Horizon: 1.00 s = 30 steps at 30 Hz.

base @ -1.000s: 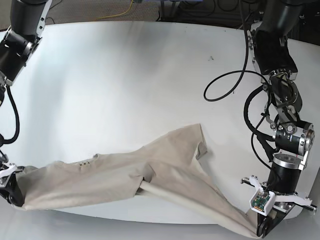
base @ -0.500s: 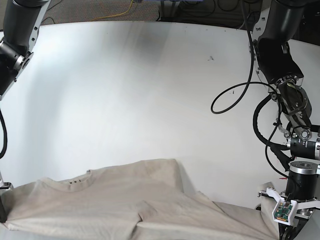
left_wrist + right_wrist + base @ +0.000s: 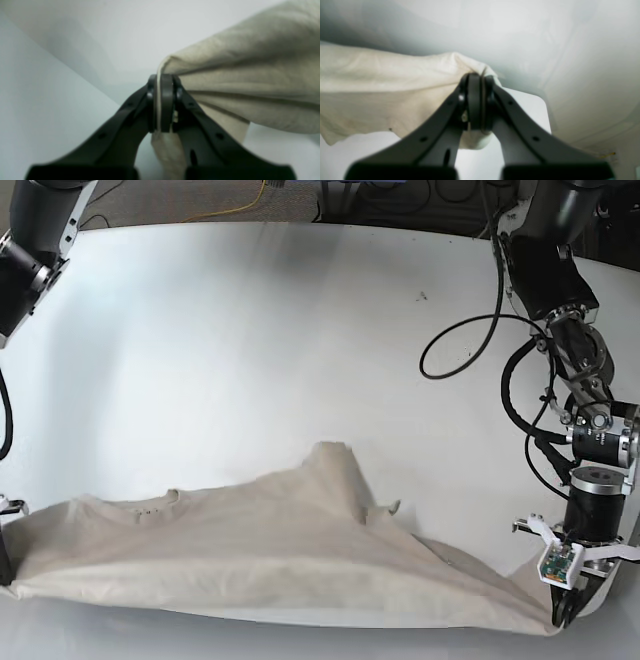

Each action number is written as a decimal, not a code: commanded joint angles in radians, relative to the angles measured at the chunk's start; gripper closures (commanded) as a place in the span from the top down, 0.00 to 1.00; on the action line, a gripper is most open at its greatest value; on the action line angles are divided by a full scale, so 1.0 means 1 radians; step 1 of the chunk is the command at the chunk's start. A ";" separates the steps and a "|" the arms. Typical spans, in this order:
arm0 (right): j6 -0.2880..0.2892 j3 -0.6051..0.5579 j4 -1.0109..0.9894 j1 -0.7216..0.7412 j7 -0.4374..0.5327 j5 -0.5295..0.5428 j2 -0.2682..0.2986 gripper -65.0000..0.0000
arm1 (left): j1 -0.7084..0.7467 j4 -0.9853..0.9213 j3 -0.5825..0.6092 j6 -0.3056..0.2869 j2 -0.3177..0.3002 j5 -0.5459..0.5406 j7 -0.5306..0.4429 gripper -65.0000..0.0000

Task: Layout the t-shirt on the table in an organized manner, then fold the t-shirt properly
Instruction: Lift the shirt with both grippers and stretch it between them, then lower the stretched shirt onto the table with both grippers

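left wrist view: the left gripper (image 3: 162, 105) is clamped on a fold of the t-shirt (image 3: 250, 82), which spreads to the right over the table (image 3: 50, 87).

right wrist view: the right gripper (image 3: 477, 105) pinches another edge of the shirt, cloth running left.

base view: the shirt's near edge is held up over the table, stretched between both grippers, collar toward the left.

1. Base view: bright, even overhead light, sharp; soft glare on the table (image 3: 250, 360).
2. Thin shadow under the t-shirt (image 3: 250, 550) along the table's near edge.
3. Both wrist views soft, out of focus; corners dim.
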 commanded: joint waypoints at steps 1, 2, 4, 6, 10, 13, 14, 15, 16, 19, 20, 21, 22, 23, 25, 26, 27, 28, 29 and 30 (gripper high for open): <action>-0.006 0.023 0.035 -0.025 0.029 0.025 0.006 0.00 | 0.008 0.022 0.001 0.017 -0.003 -0.007 -0.027 0.00; -0.006 0.025 0.039 -0.034 0.029 0.027 0.005 0.00 | 0.015 0.022 0.001 0.017 -0.003 -0.007 -0.027 0.00; -0.006 0.043 0.065 -0.083 0.029 0.028 -0.003 0.00 | 0.046 0.023 -0.001 0.017 -0.003 -0.009 -0.027 0.00; -0.006 0.060 0.073 -0.120 0.029 0.028 -0.006 0.00 | 0.064 0.022 -0.005 0.017 -0.003 -0.010 -0.027 0.00; -0.006 0.074 0.073 -0.151 0.029 0.028 -0.007 0.00 | 0.084 0.020 -0.029 0.017 -0.002 -0.012 -0.027 0.00; -0.006 0.074 0.073 -0.153 0.029 0.028 -0.007 0.00 | 0.084 0.019 -0.035 0.017 -0.002 -0.012 -0.027 0.00; -0.006 0.074 0.071 -0.153 0.029 0.028 -0.007 0.00 | 0.084 0.019 -0.035 0.017 -0.002 -0.012 -0.027 0.00; -0.006 0.074 0.070 -0.153 0.029 0.028 -0.007 0.00 | 0.084 0.019 -0.035 0.017 -0.002 -0.012 -0.027 0.00; -0.006 0.074 0.070 -0.151 0.029 0.028 -0.007 0.00 | 0.084 0.019 -0.035 0.017 -0.002 -0.012 -0.027 0.00; -0.006 0.076 0.071 -0.149 0.029 0.027 -0.007 0.00 | 0.084 0.019 -0.035 0.015 -0.002 -0.012 -0.027 0.00; -0.006 0.077 0.071 -0.149 0.029 0.027 -0.007 0.00 | 0.084 0.019 -0.035 0.015 -0.002 -0.014 -0.027 0.00; -0.006 0.079 0.071 -0.149 0.029 0.027 -0.007 0.00 | 0.084 0.019 -0.035 0.015 -0.002 -0.014 -0.027 0.00; -0.006 0.079 0.073 -0.151 0.029 0.028 -0.007 0.00 | 0.084 0.020 -0.035 0.015 -0.002 -0.014 -0.027 0.00; -0.006 0.079 0.073 -0.151 0.027 0.028 -0.007 0.00 | 0.084 0.020 -0.035 0.015 -0.002 -0.014 -0.027 0.00; -0.006 0.079 0.073 -0.154 0.027 0.028 -0.007 0.00 | 0.084 0.020 -0.035 0.015 -0.002 -0.014 -0.027 0.00; -0.006 0.079 0.073 -0.160 0.027 0.028 -0.007 0.00 | 0.086 0.020 -0.035 0.015 -0.002 -0.014 -0.027 0.00; -0.006 0.079 0.073 -0.172 0.027 0.028 -0.007 0.00 | 0.086 0.020 -0.036 0.015 -0.002 -0.014 -0.027 0.00; -0.006 0.079 0.073 -0.182 0.027 0.030 -0.007 0.00 | 0.087 0.020 -0.036 0.015 -0.002 -0.014 -0.027 0.00; -0.006 0.079 0.075 -0.189 0.027 0.030 -0.007 0.00 | 0.092 0.020 -0.036 0.015 -0.002 -0.014 -0.027 0.00; -0.006 0.079 0.075 -0.194 0.027 0.030 -0.007 0.00 | 0.098 0.020 -0.036 0.015 -0.002 -0.014 -0.027 0.00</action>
